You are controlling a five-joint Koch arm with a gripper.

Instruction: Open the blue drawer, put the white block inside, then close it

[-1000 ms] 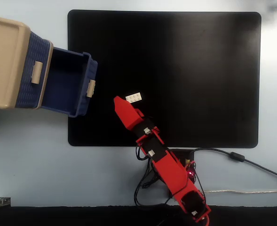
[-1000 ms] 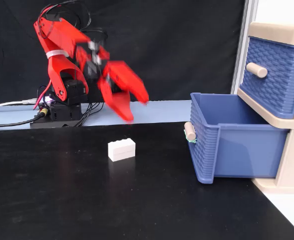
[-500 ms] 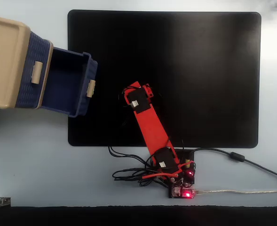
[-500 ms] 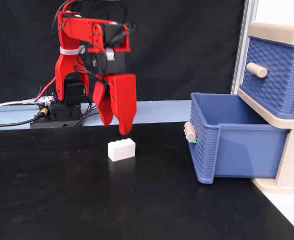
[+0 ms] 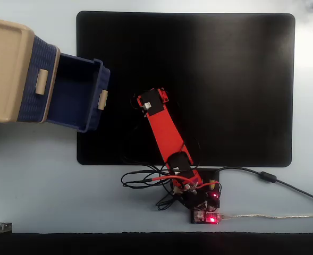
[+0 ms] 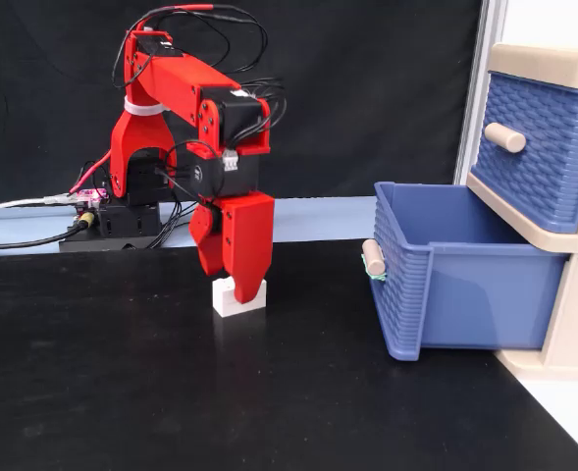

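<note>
The white block lies on the black mat, left of the drawers in a fixed view. My red gripper points straight down onto it, open. Its wide finger covers the block's upper middle, and the narrower finger sits just to its left. From above, the arm's wrist hides the block completely. The blue drawer stands pulled out with nothing showing inside, its beige handle facing the block; from above, its front wall lies left of the wrist.
A second blue drawer sits shut above it in the beige cabinet. The black mat covers most of the table. The arm's base and cables sit at the mat's near edge, with a cable trailing right.
The arm swung out over the mat and lowered the gripper from above the white block down onto it. The block and the drawers have not moved.
</note>
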